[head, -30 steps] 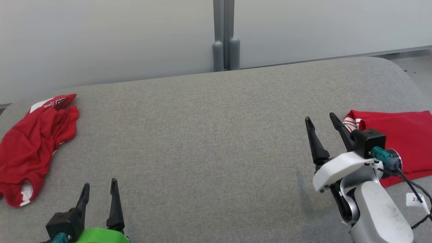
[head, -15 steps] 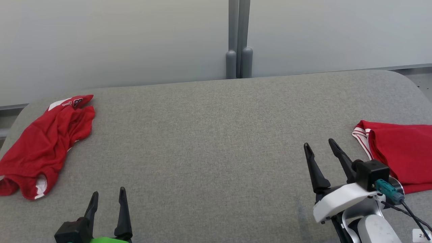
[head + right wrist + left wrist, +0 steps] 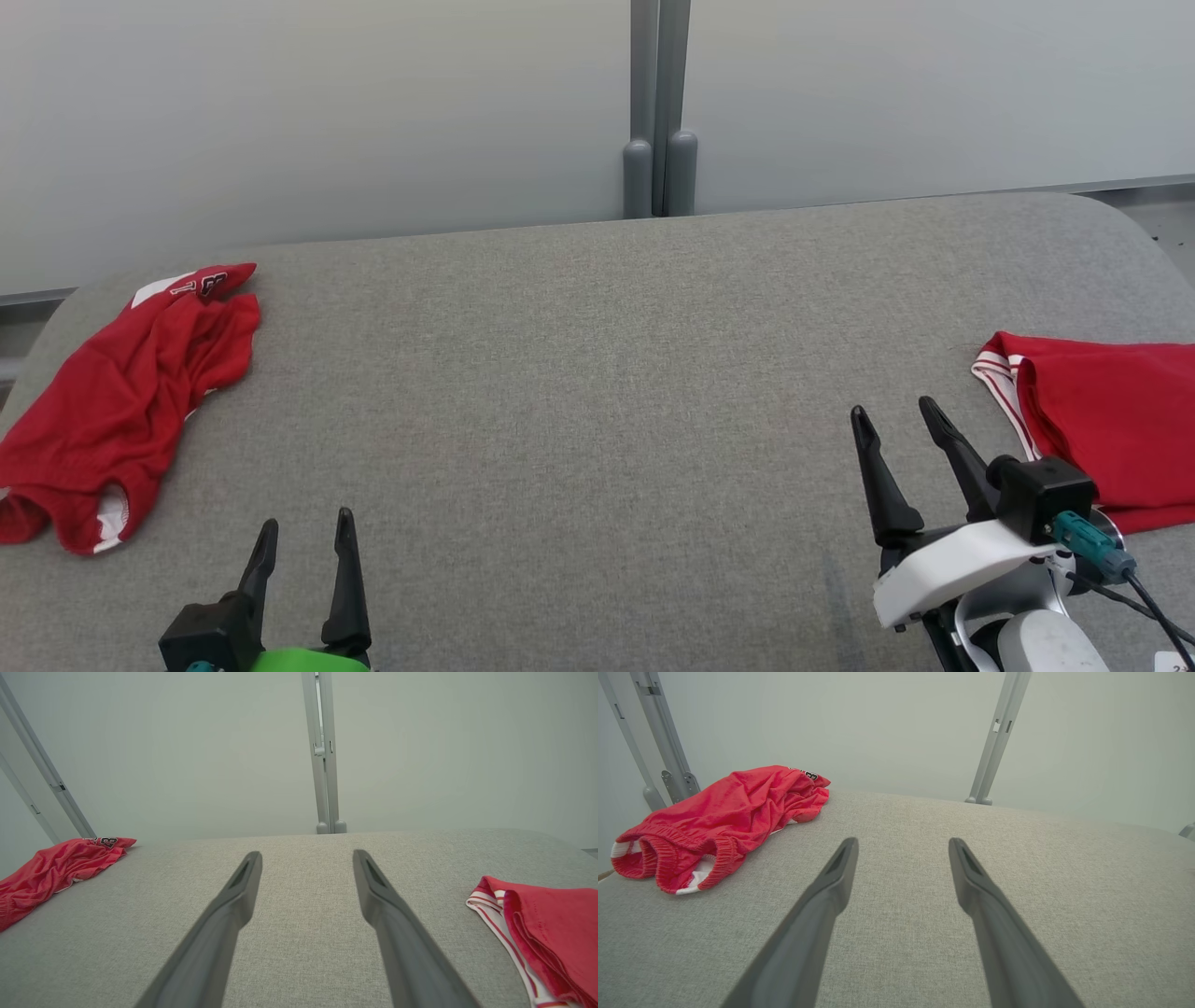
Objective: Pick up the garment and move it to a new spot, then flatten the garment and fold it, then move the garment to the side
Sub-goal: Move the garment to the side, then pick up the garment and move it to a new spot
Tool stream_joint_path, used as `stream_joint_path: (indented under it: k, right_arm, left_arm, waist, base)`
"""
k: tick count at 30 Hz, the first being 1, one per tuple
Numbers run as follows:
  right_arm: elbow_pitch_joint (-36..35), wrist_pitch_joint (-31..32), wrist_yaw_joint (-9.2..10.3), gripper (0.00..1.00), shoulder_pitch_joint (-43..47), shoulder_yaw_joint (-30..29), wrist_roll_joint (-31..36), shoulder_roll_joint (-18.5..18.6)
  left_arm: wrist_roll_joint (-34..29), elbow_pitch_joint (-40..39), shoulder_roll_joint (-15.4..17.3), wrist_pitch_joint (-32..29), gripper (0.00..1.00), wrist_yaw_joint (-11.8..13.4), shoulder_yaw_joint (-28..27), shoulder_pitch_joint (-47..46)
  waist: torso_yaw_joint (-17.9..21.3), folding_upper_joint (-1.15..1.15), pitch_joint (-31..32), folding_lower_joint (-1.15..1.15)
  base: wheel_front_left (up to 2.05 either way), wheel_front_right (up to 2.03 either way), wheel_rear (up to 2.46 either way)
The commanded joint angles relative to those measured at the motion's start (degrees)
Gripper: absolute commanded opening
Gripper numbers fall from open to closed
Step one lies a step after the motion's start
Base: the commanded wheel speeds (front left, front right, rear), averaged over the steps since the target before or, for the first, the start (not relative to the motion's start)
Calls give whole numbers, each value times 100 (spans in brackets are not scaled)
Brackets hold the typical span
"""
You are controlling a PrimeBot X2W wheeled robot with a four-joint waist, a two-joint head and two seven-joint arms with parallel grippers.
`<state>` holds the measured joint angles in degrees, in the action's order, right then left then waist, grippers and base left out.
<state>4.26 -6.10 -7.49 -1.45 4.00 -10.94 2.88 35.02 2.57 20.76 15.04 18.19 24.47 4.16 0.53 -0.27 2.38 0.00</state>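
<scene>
Crumpled red mesh garment point(image 3: 121, 401) lies at the left end of the grey fabric-covered table point(image 3: 597, 373) in the head view, well apart from the folded red garment point(image 3: 1111, 420) at the right. The left gripper point(image 3: 308, 519) and right gripper point(image 3: 892, 407) both gape wide, empty. Left wrist view — the elastic waistband sits nearest, probably the best place to pinch. Right wrist view — the reach should stay clear of the folded piece.

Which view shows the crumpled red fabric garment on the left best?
Left wrist view: the crumpled red fabric garment lies near and whole, elastic waistband showing. In head view the garment is smaller, cut at the edge; right wrist view crops the garment.
</scene>
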Motion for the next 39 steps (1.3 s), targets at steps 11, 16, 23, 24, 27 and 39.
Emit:
stream_joint_path:
  k: [11,16,23,24,27,39]
  right_arm:
    - [-72,-8,0,100,97,11,-75,6]
    - [-85,-5,0,100,99,3,-87,6]
    - [-98,16,0,100,144,-48,-78,6]
    - [-96,20,0,100,149,-41,-87,5]
    - [-102,8,0,100,196,-28,-123,6]
    - [-83,-45,0,100,200,95,-191,7]
  left_arm:
    - [-131,60,-53,15,100,-68,-104,-35]
    - [-160,52,-52,15,100,-84,-116,-35]
    - [-198,104,-9,13,100,-102,-99,-153]
    - [-203,108,-1,13,100,-97,-107,-157]
    - [-216,122,24,11,100,-84,-123,-177]
    - [-161,75,56,-19,100,12,-176,-86]
  waist:
    - [-21,27,0,0]
    - [-28,27,-11,0]
    - [-276,27,-14,0]
    - [-344,27,-10,0]
    - [-594,27,5,0]
    - [-1942,27,37,0]
  base:
    - [0,0,0]
    - [0,0,0]
    - [0,0,0]
    - [0,0,0]
    - [0,0,0]
    - [0,0,0]
